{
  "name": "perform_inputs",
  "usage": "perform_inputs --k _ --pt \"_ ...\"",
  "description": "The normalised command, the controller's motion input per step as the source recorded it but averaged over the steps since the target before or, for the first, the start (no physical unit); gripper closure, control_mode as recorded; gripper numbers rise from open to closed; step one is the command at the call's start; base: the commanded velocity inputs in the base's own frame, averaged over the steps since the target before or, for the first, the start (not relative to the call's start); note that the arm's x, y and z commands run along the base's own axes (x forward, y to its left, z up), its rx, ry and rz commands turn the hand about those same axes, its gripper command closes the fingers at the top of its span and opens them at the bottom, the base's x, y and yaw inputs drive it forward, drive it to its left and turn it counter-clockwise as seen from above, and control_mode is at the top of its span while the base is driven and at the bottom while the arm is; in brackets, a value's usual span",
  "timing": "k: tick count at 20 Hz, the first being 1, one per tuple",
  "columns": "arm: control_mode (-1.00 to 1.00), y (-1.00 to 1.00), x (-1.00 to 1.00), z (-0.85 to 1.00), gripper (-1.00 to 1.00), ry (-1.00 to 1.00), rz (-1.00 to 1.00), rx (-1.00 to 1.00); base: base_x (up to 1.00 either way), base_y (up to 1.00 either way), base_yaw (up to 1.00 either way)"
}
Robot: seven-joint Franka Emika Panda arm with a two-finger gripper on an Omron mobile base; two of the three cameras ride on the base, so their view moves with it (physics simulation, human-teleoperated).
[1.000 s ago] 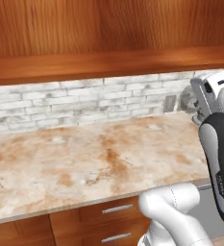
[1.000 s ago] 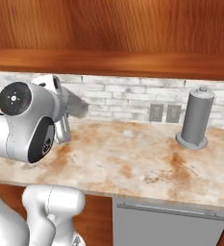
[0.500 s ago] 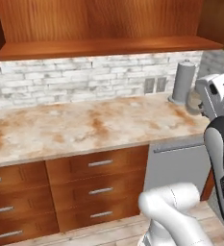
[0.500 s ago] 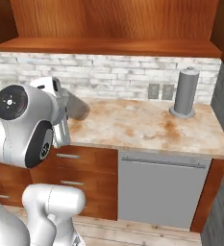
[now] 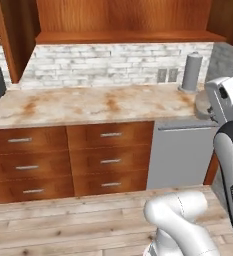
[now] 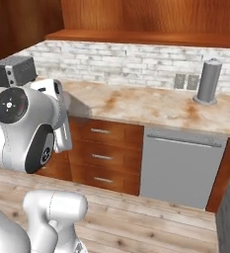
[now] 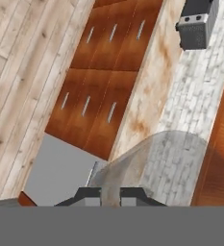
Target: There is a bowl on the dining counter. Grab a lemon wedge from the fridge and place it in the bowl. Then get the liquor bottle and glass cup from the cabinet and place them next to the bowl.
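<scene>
Step in hand: I judge this as the carry leg for the glass cup point(image 7: 156, 161), with the trip to the bowl on the dining counter not yet finished
Pincer: the pincer point(image 7: 110, 194) is clamped on the cup, its two dark tips close together at the wall of the glass
Where the cup is: in the hand view it juts out past the tips as a pale see-through shape; in the right base view it hangs beside the wrist point(image 6: 76, 106), out in front of the drawers
Surroundings: brown-streaked cream kitchen counter point(image 5: 88, 107) along a white brick wall, a toaster point(image 6: 13, 71) at one end, a grey cylinder point(image 5: 192, 71) at the other, a dishwasher front point(image 5: 180, 155) below
Base: standing back on the wooden floor, well apart from the kitchen counter
Next move: I'd drive on to the dining counter, holding the cup level (glass, so no knocks), then lower it just beside the bowl and let go
</scene>
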Motion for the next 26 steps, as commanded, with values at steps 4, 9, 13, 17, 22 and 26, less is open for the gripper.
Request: perform_inputs --k 4,9,13,17,22,26 --pt "1.0 0.0 0.0 0.0 1.0 0.0 0.0 0.0 -1.0 0.0 0.31" --pt "1.0 0.0 0.0 0.0 1.0 0.0 0.0 0.0 -1.0 0.0 0.31" --pt "1.0 0.0 0.0 0.0 1.0 0.0 0.0 0.0 -1.0 -0.05 0.34" --pt "1.0 0.0 0.0 0.0 1.0 0.0 0.0 0.0 -1.0 -0.18 0.36" --pt "1.0 0.0 0.0 0.0 1.0 0.0 0.0 0.0 -1.0 -0.14 0.32" --pt "1.0 0.0 0.0 0.0 1.0 0.0 0.0 0.0 -1.0 -0.1 0.27"
